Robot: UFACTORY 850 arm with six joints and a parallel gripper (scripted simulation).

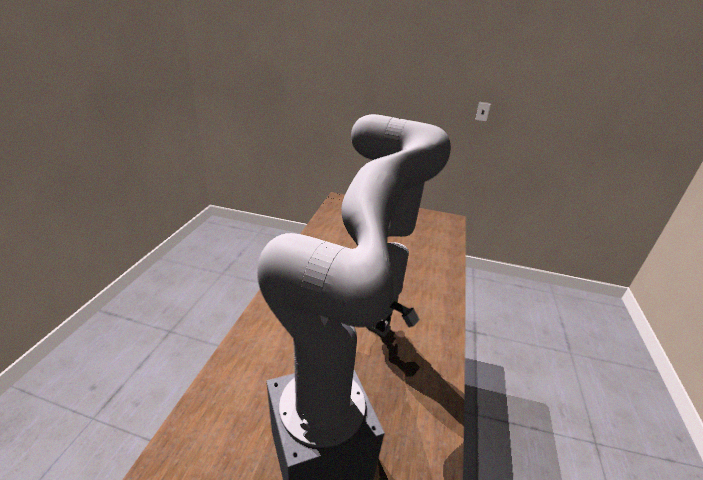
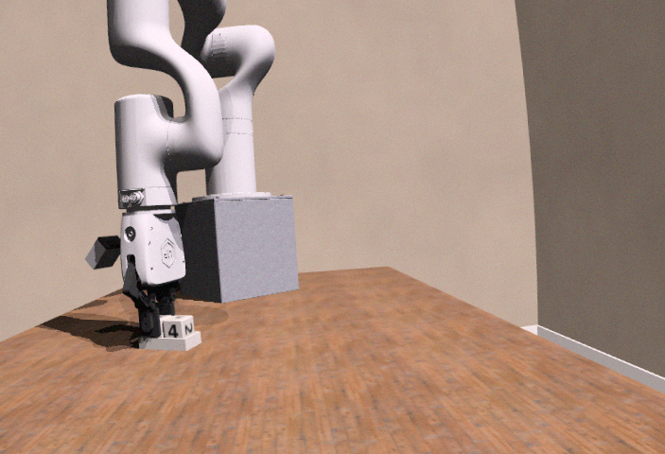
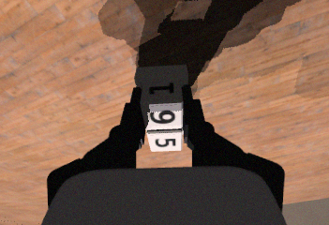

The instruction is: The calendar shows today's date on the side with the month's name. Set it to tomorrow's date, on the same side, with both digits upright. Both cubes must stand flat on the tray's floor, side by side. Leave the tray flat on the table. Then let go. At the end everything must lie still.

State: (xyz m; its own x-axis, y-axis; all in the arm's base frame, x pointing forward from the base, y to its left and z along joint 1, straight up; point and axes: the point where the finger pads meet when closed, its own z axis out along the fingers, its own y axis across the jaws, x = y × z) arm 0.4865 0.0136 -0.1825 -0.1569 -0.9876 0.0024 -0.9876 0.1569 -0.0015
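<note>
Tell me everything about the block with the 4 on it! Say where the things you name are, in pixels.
The white block (image 2: 178,327) (image 3: 165,141) looks smooth and hard. It has a black 4 upright on one side, a sideways 2 beside that, and a 5 on top. It sits flat in the white tray (image 2: 166,343). Whether the dark fingers (image 2: 148,321) touch it, I can't tell.

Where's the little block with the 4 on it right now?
In the exterior view, the cube showing a 4 sits at the lower left, in the white tray, just right of the tool's dark fingers.
</note>
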